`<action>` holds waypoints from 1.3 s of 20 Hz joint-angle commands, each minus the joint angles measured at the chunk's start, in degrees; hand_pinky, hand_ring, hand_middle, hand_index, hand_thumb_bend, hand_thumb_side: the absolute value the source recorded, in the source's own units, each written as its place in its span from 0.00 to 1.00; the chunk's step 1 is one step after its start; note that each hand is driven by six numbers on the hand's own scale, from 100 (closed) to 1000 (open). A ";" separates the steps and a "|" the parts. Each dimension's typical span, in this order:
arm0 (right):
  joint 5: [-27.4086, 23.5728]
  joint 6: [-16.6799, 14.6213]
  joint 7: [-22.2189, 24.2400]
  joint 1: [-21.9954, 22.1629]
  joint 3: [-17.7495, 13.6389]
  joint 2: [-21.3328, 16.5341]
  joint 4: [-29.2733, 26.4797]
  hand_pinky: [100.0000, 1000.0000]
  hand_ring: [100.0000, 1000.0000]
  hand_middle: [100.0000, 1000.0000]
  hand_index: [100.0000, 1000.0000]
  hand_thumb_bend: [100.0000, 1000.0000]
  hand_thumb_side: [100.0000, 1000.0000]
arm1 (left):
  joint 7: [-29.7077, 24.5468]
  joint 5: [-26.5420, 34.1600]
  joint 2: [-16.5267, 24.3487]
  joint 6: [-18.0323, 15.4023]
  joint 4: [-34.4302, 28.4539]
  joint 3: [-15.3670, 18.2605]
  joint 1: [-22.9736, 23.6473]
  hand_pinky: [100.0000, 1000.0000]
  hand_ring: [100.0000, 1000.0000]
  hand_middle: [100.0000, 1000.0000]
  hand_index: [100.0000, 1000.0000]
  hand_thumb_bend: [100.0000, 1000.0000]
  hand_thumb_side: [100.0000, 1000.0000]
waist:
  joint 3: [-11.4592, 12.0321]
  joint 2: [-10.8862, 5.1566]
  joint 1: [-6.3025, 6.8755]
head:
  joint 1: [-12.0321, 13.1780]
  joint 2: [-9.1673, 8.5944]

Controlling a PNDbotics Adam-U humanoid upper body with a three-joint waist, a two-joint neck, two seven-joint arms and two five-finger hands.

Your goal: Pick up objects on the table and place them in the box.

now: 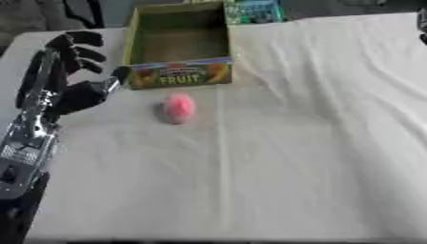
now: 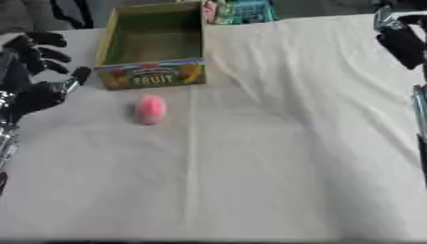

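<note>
Pink object [image 1: 177, 107] (only one) lies before one box [image 1: 137, 39].

**Soft, even light; both views blurred**

Light falls evenly over the white tablecloth [image 1: 317, 143], bright but without harsh glare. The cloth reads slightly washed out, and its creases show only as faint grey lines. Shadows are weak: a small, soft one sits at the left side of the pink object [image 1: 177, 107], and the inside of the fruit box [image 1: 178, 40] is dimmer than its rim. Both views are blurred throughout; the box lettering is barely legible and the pink object has fuzzy edges. The left hand [image 1: 73, 71] is a dark mass with smeared outlines. A dark band runs along the bottom edge of each picture.
</note>
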 commanded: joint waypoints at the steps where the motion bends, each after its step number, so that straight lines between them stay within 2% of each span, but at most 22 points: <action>1: 0.09 -0.10 0.14 -0.94 -0.21 -0.83 -1.08 0.69 0.86 0.67 0.88 0.00 0.43 | -4.99 -3.48 4.29 0.59 0.17 -2.33 -1.99 0.54 0.59 0.64 0.74 0.56 0.00 | -0.14 -1.21 -0.07 | 0.31 -0.12; 7: 0.17 -0.14 0.35 -0.93 -0.07 -0.74 -0.99 0.69 0.86 0.67 0.88 0.00 0.43 | -11.70 -8.15 7.33 0.92 2.11 -7.21 -4.51 0.57 0.60 0.65 0.76 0.62 0.00 | -0.40 -1.38 0.04 | 0.57 0.01; 12: 0.20 -0.18 0.46 -0.91 0.02 -0.64 -1.01 0.69 0.86 0.67 0.88 0.00 0.43 | -14.39 -9.86 7.68 0.57 4.50 -9.99 -6.44 0.57 0.60 0.66 0.76 0.67 0.00 | -0.57 -1.46 0.09 | 0.65 0.07; 22: 0.09 -0.22 0.55 -0.79 0.09 -0.52 -0.88 0.69 0.86 0.67 0.88 0.00 0.44 | -12.99 -11.82 5.02 0.51 9.60 -12.10 -10.29 0.58 0.62 0.67 0.77 0.69 0.00 | -0.81 -1.57 0.00 | 0.75 0.27; 26: 0.05 -0.25 0.63 -0.75 0.17 -0.33 -0.82 0.69 0.86 0.67 0.88 0.00 0.44 | -11.64 -13.95 3.51 0.87 12.51 -13.47 -12.55 0.58 0.62 0.66 0.76 0.64 0.00 | -0.97 -1.70 -0.11 | 0.83 0.42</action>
